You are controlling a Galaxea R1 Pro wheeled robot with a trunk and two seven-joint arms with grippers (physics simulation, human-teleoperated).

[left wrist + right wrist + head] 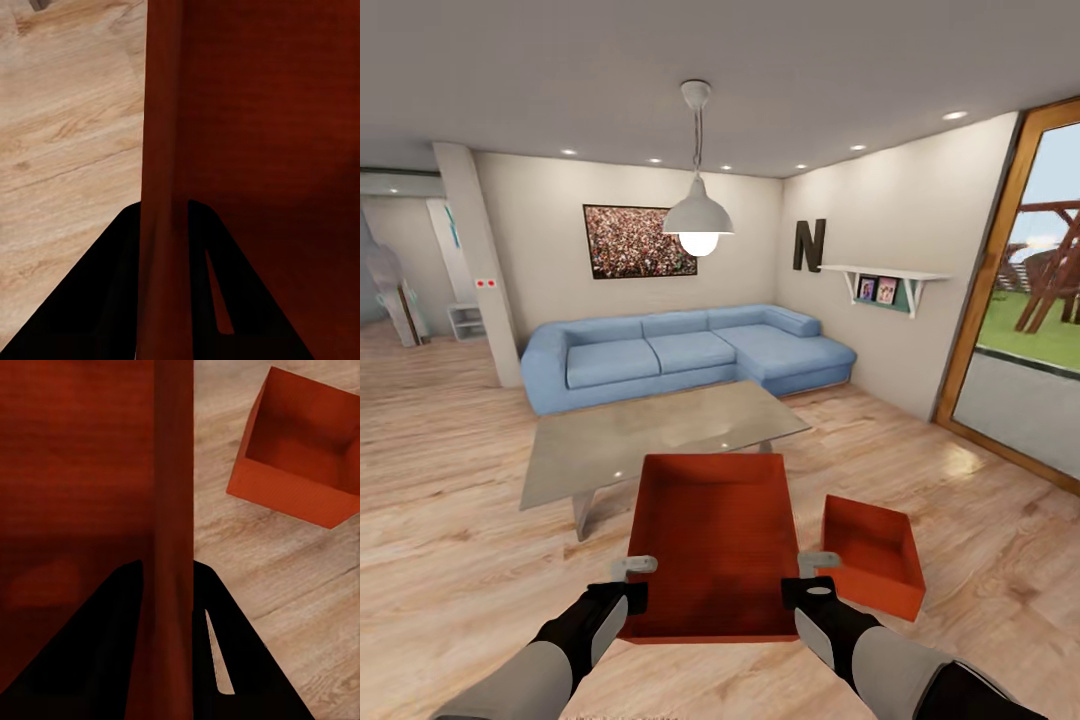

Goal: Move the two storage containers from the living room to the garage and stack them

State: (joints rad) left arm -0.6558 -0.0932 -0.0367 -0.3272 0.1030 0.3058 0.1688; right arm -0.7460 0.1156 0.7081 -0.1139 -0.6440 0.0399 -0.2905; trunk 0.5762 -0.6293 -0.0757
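Note:
I am in the living room, holding one orange-red storage container (pixel 710 535) in front of me, above the light wood plank floor. My left gripper (pixel 628 592) is shut on its left wall (pixel 165 142), one finger on each side. My right gripper (pixel 806 590) is shut the same way on its right wall (pixel 174 472). The other storage container (pixel 872 556) sits on the planks just right of the held one, open side up, and appears again in the right wrist view (pixel 300 450). The garage is out of view.
A low grey coffee table (pixel 610 445) stands just beyond the held container, with a blue corner sofa (pixel 680 355) behind it. Wood-framed glass doors (pixel 1000 320) line the right wall. A pillar (pixel 480 270) stands at the left, with open plank floor (pixel 440 480) beside it.

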